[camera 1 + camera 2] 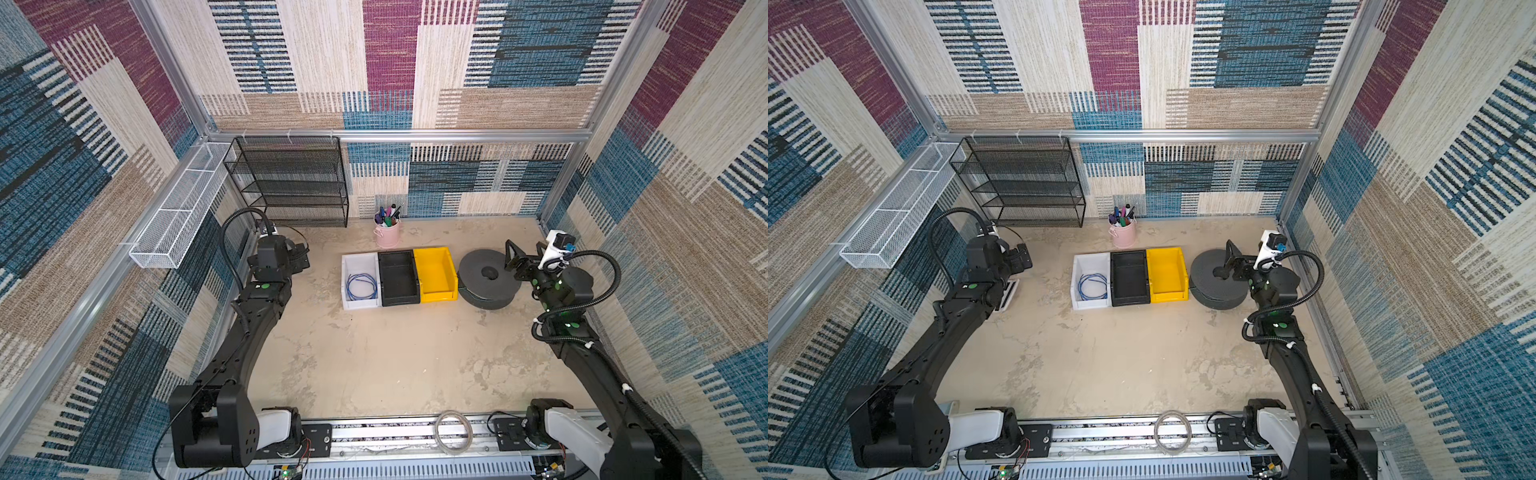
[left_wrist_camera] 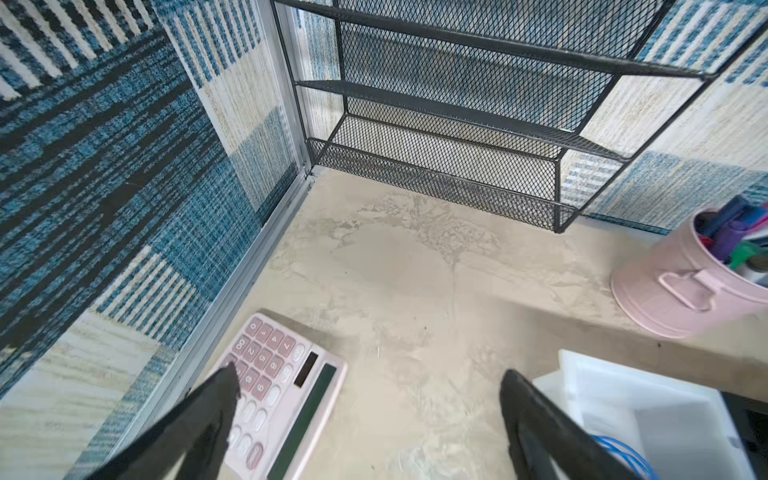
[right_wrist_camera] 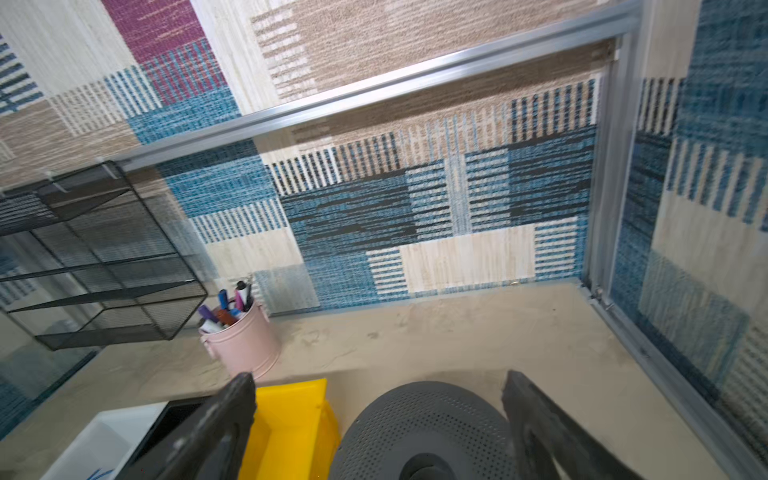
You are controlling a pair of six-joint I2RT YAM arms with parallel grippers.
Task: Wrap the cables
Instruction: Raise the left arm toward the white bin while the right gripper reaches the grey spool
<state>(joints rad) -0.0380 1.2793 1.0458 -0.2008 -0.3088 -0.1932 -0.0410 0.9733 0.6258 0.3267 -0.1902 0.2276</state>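
Observation:
A thin blue cable point(image 1: 361, 286) point(image 1: 1093, 286) lies coiled in the white bin point(image 1: 358, 258) in both top views. A few of its loops point(image 2: 623, 457) show in the left wrist view. My left gripper point(image 1: 300, 255) point(image 2: 370, 374) hangs open and empty over bare table, left of that bin and apart from it. A grey perforated spool point(image 1: 478, 266) point(image 3: 395, 424) lies flat to the right of the bins. My right gripper point(image 1: 525, 253) point(image 3: 380, 378) is open above the spool, holding nothing.
A black bin point(image 1: 398, 278) and a yellow bin point(image 1: 436, 274) adjoin the white one. A pink cup of markers point(image 1: 387, 232) stands behind them, a black mesh shelf point(image 1: 291, 183) at the back. A pink calculator point(image 2: 282, 395) lies by the left wall. A clear tubing ring point(image 1: 453, 432) rests on the front rail.

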